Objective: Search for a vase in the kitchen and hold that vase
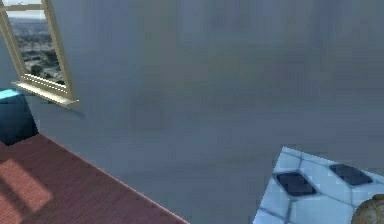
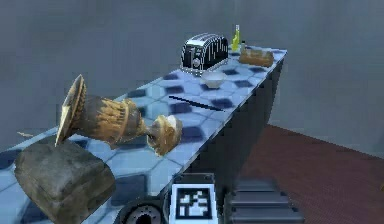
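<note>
A brown and gold vase-shaped thing (image 2: 100, 118) shows on its side over the tiled counter (image 2: 215, 105) in the arm side view, its flared mouth to the left. I cannot tell if it rests on the counter. At the bottom edge the arm (image 2: 262, 202) ends in a white marked square (image 2: 195, 203), with the gripper's dark body (image 2: 140, 215) left of it. Its far end cannot be made out, so I cannot tell whether it holds anything.
A grey stone-like block lies at the counter's near end. A chrome toaster (image 2: 203, 52), a green bottle (image 2: 236, 40) and a brown loaf (image 2: 256, 56) stand at the far end. The forward view has a grey wall, a window (image 1: 40, 50), red-brown floor (image 1: 60, 185) and the counter's corner (image 1: 310, 190).
</note>
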Motion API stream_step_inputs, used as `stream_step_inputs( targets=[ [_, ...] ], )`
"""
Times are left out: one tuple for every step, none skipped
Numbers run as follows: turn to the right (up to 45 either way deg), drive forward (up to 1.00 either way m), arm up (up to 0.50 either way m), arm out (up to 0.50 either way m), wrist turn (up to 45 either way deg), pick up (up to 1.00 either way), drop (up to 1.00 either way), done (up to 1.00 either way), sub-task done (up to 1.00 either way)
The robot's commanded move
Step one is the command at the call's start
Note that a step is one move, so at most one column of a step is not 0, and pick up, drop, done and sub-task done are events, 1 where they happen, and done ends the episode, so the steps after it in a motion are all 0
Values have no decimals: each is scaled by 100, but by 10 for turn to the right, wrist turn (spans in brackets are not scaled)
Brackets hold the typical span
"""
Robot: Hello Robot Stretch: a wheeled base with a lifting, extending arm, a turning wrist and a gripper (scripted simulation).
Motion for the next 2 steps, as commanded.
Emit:
stream_step_inputs(
  targets=[
    [0, 0, 0, 34, 0, 0, 0, 0, 0],
    [0, 0, 0, 0, 450, 0, 0, 0, 0]
  ],
)
